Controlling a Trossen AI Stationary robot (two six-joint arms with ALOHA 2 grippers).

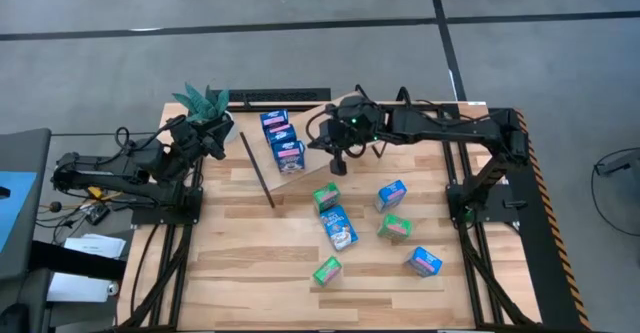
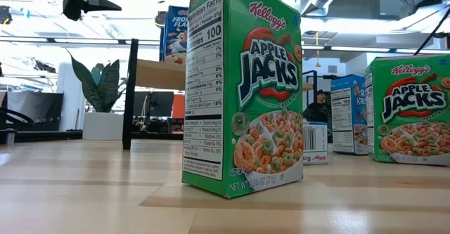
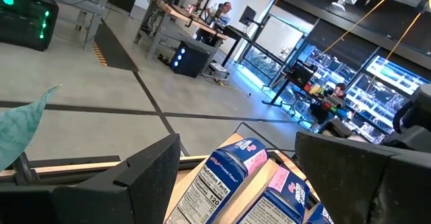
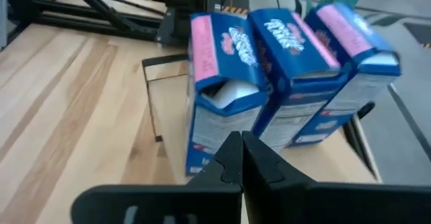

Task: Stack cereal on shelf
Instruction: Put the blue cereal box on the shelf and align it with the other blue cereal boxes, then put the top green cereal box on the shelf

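Note:
Three blue cereal boxes (image 1: pixel 282 138) stand in a row on the tilted wooden shelf (image 1: pixel 298 179) at the table's far middle; they also show in the right wrist view (image 4: pixel 283 83). Several more green and blue boxes (image 1: pixel 340 228) lie scattered on the tabletop nearer the front. My right gripper (image 1: pixel 337 163) is shut and empty, just right of the nearest shelved box (image 4: pixel 222 109). My left gripper (image 1: pixel 215 138) is open and empty, left of the shelf, and the shelved boxes (image 3: pixel 229 177) show between its fingers.
A green plant (image 1: pixel 205 101) stands by my left arm at the far left. A green Apple Jacks box (image 2: pixel 242 93) stands upright close to the low camera, with another (image 2: pixel 411 107) to its right. The shelf's black rod leg (image 1: pixel 257 170) runs across the table left of the boxes.

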